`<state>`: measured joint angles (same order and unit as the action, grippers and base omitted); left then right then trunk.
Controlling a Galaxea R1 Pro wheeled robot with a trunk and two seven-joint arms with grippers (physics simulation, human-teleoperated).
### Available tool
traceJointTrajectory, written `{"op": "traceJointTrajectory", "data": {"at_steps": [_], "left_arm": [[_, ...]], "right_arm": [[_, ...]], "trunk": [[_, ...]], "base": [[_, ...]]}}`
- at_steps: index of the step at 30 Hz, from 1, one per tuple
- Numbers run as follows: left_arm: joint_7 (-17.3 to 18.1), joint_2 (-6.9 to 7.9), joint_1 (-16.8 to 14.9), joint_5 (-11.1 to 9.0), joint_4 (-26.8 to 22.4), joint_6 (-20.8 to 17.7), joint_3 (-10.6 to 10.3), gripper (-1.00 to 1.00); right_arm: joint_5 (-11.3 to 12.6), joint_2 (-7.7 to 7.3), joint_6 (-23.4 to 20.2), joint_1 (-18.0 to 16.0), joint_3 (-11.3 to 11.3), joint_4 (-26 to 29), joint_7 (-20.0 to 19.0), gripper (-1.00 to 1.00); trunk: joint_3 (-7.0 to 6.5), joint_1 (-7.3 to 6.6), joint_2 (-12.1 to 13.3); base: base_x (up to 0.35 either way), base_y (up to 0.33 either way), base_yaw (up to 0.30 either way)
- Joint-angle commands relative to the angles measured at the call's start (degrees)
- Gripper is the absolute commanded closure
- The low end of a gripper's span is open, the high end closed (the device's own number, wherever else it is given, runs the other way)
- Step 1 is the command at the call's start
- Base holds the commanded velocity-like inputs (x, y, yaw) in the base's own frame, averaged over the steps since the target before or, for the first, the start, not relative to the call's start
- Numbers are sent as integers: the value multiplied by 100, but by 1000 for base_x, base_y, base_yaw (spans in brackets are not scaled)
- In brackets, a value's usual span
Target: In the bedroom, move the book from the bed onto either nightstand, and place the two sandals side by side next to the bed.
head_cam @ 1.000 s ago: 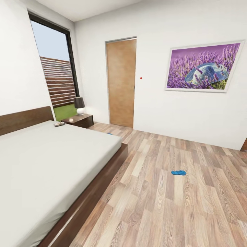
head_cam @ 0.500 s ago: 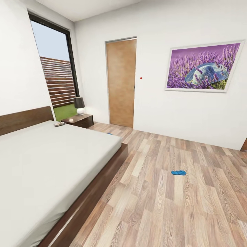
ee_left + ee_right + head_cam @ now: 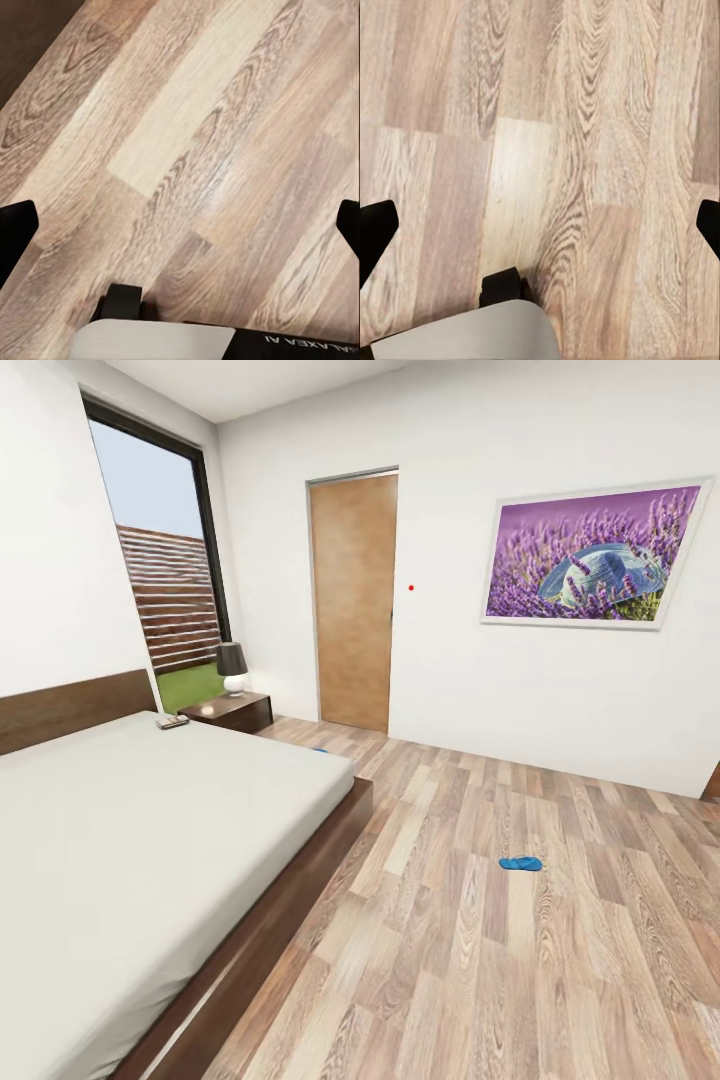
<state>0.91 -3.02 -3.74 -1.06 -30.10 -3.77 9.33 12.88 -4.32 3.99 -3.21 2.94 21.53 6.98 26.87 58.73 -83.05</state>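
On our left the bed fills the near corner, and at its far head end a small flat object that we take for the book lies on the mattress edge, just beside the nightstand that carries a dark-shaded lamp. A sliver of blue shows on the floor past the bed's far corner, probably the second of the sandals, though it is too small for us to be sure. Further right, one blue sandal lies alone on the wood-plank floor, well apart from the bed frame. Our left gripper and right gripper both hang over bare planks with fingertips spread to the edges of their wrist views, wide apart and carrying nothing. We judge that nothing is done yet, and that the step is to close on a first target. To do it well, we should drive the base up to the lone sandal squarely, stop near enough to reach down without straining the trunk, and bring one gripper down across its flat sole, keeping clear of the bed frame.
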Motion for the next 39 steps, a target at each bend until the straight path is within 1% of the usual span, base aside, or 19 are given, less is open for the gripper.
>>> {"op": "traceJointTrajectory", "data": {"at_steps": [1,3,5,6,8,12,17,21,39], "left_arm": [[45,-6,-3,-66,-39,-25,31,-100],[110,-4,-6,-228,-71,-2,35,-100],[158,-2,-9,-434,-91,21,35,-100],[192,2,-10,-624,-105,51,23,-100],[213,2,-11,-750,-123,82,1,-100],[239,15,-12,-866,-157,116,-73,-100],[248,29,-12,-904,-112,130,-127,-100],[250,34,-12,-926,-33,136,-122,-100],[252,-38,-4,-931,158,148,-141,-100]], "right_arm": [[178,2,28,-3,-4,4,8,-100],[403,3,39,-4,5,5,14,-100],[619,2,47,-4,20,3,24,-100],[805,0,51,-4,42,2,34,-100],[960,-7,54,-4,57,1,40,-100],[1152,-9,66,-4,66,-3,32,-100],[1202,-3,75,-4,45,-4,4,-100],[1216,0,76,-4,32,-7,-16,-100],[1259,1,75,-4,21,-147,-30,-100]], "trunk": [[6,0,-3],[6,0,-3],[6,0,-3],[6,0,-3],[6,0,-3],[6,0,-3],[6,0,-3],[6,0,-3],[6,0,-3]], "base": [[0,0,0],[0,0,0],[0,0,0],[0,0,0],[0,0,0],[0,0,0],[0,0,-5],[0,0,-99],[0,0,-216]]}}
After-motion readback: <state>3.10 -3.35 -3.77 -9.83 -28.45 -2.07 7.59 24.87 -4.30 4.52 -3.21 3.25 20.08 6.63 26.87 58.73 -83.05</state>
